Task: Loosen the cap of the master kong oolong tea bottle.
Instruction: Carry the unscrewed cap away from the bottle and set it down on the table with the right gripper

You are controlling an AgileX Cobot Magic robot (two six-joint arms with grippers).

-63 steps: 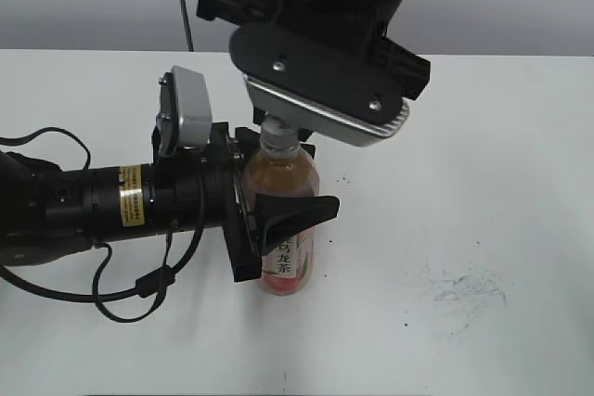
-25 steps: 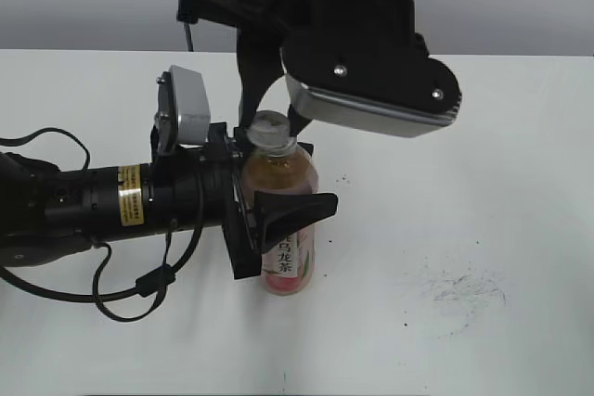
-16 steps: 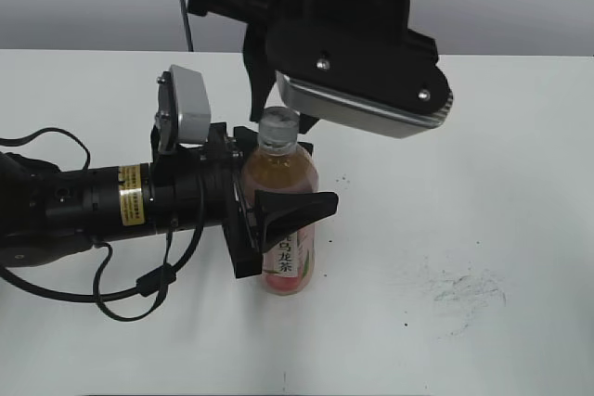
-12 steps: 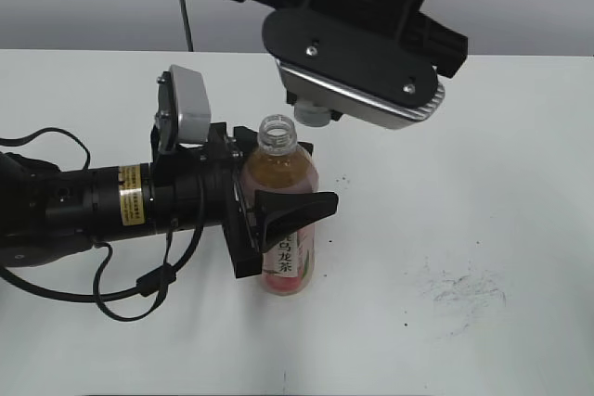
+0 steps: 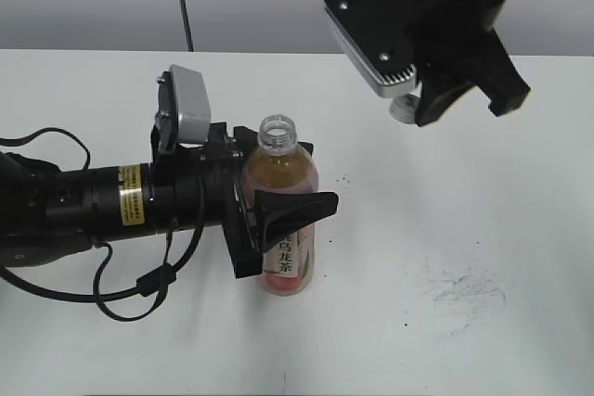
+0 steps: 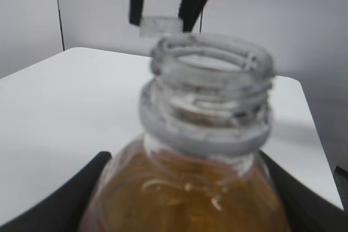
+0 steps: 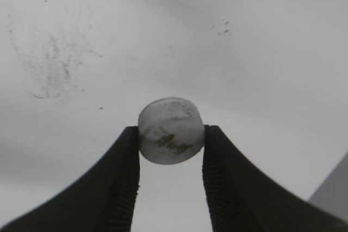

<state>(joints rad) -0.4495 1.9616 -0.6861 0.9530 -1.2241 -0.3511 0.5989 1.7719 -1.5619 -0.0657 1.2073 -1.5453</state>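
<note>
The master kong oolong tea bottle [image 5: 283, 220] stands upright on the white table with its neck open and no cap on it. My left gripper [image 5: 278, 215] is shut on the bottle's body; the left wrist view shows the open neck [image 6: 209, 88] up close between my jaws. My right gripper [image 5: 408, 110] is up in the air to the right of the bottle and is shut on the cap [image 7: 171, 130], a small white-grey disc with a dark mark. The cap also shows in the exterior view [image 5: 405, 108] and, far off, in the left wrist view [image 6: 160, 24].
The white table [image 5: 483, 229] carries dark scuff marks at the right [image 5: 464, 289] and small specks near the bottle. A thin dark rod [image 5: 182, 2] stands behind the table at the back left. The left arm's cable [image 5: 111, 299] loops on the table.
My right gripper twisted on the bottle top, lifted the cap off the neck and carried it up and to the right. The bottle and left gripper stayed put.
</note>
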